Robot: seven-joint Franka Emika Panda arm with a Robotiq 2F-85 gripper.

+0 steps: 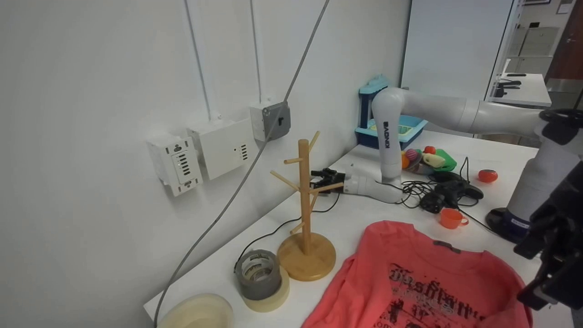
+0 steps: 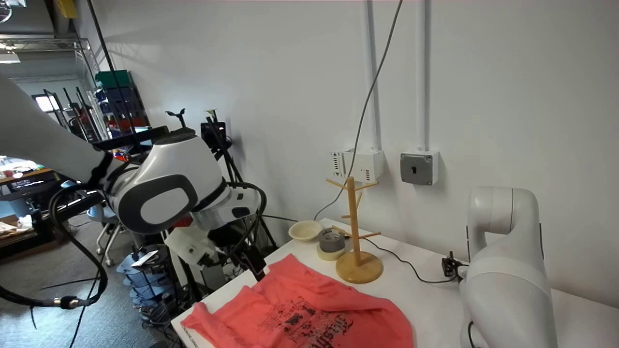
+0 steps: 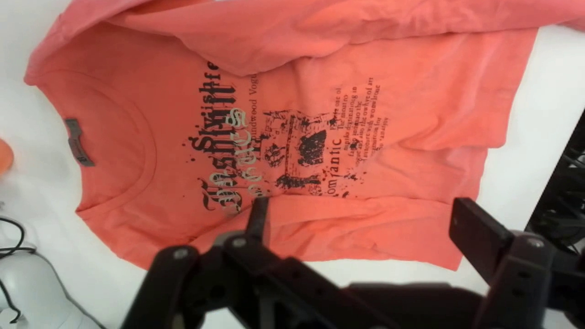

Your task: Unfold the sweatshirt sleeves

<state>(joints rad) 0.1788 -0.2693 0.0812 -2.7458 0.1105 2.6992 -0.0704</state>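
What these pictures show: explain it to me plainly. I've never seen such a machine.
A robot arm reaches over a white table. Two exterior views come from cameras standing apart from it; the third comes from a camera on its wrist, looking down past its gripper. Below lies a coral-red sweatshirt, both sleeves folded over its printed front. In an exterior view you also see a wooden mug tree, tape rolls, a pale bowl, an orange cup and a second arm marked Kinova. The gripper stands open, holding nothing.
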